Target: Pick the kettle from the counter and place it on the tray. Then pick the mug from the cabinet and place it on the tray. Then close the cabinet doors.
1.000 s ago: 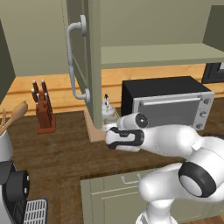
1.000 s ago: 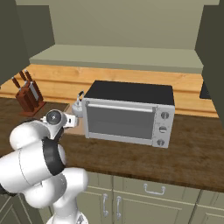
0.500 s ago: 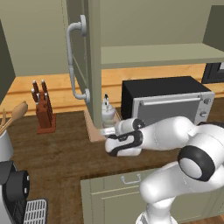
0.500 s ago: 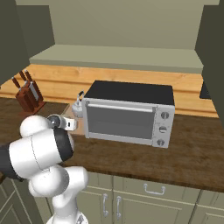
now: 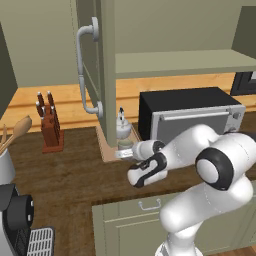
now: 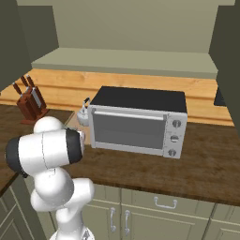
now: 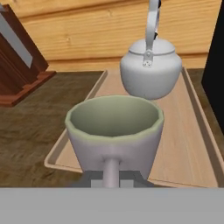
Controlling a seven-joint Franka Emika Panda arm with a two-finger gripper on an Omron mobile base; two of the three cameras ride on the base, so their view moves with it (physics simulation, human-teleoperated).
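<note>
Claw (image 7: 111, 178) clamped on mug (image 7: 114, 131) handle, arm reaching low, mug seemingly over tray (image 7: 188, 144), near kettle (image 7: 150, 68).

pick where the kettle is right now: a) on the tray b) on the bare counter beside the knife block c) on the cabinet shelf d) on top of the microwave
a, the hand view shows the kettle standing on the far part of the tray, with the mug nearer the camera over the tray's near part.

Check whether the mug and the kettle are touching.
Apart. In the hand view, the mug is nearer the camera and the kettle stands farther back behind it.
</note>
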